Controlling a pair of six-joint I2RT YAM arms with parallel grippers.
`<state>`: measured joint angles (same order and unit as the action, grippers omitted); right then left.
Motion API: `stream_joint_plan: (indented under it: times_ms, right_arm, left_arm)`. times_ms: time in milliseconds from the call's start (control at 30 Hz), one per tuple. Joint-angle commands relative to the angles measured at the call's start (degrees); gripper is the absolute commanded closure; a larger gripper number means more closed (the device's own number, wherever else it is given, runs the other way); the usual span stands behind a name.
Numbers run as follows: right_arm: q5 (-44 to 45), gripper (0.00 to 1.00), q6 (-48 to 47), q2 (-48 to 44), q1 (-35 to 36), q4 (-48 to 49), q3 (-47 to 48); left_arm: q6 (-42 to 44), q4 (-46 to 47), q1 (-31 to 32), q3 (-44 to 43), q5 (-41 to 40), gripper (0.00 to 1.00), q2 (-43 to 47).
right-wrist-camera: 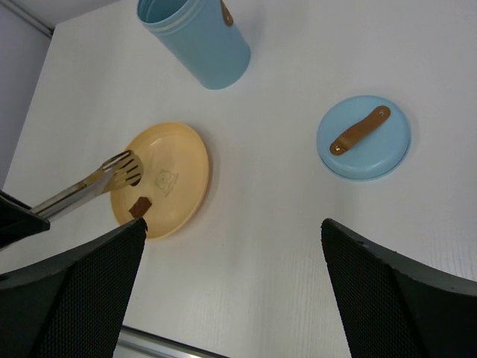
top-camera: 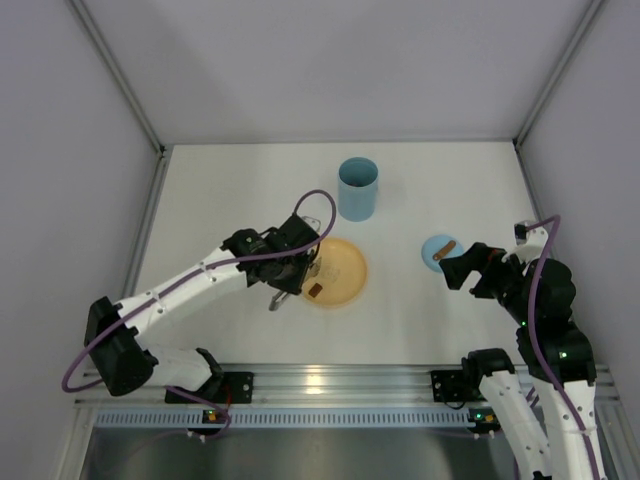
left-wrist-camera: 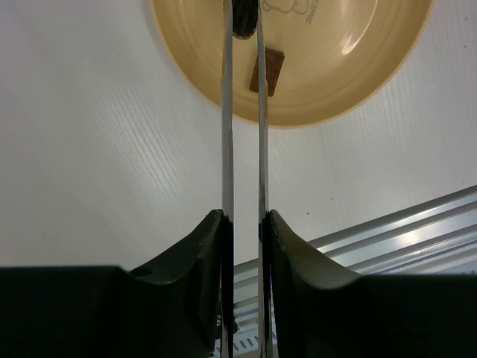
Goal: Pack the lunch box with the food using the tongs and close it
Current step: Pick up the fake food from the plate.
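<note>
Tongs [left-wrist-camera: 227, 134] squeezed near-shut by the left pincer [left-wrist-camera: 244, 224], tips over the plate [left-wrist-camera: 350, 82], apparently to nip a dark morsel [left-wrist-camera: 242, 22] (brown piece [left-wrist-camera: 267, 72] alongside). The lunch box [top-camera: 358, 190] stands open beyond. The right pincer [right-wrist-camera: 233, 224] gapes empty near the lid [right-wrist-camera: 364, 138].

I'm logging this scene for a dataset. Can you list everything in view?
lunch box: one, light blue, upright and open, far side of the table
lid: one, light blue with a brown tab, flat, right of the plate
plate: one, yellow-orange, centre
food: one brown piece, on the plate; something dark between the tong tips, unclear
tongs: one, silver, tips over the plate
table: one, white
left claw: black, shut on the tongs
right claw: black, open, empty, near the lid
</note>
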<state>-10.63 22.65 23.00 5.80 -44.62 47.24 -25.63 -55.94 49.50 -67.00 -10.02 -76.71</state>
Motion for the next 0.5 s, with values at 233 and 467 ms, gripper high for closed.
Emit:
stream_joint_plan:
  times_ms: [233, 467]
  right_arm:
    - [0.0, 0.01, -0.2, 0.8, -0.8, 0.8, 2.1]
    - [0.3, 0.00, -0.3, 0.6, -0.8, 0.3, 2.2]
  left_arm:
    - [1.2, 0.0, 0.3, -14.1, -2.3, 0.74, -3.6]
    - [2.6, 0.1, 0.3, -27.6, -3.2, 0.73, -11.2]
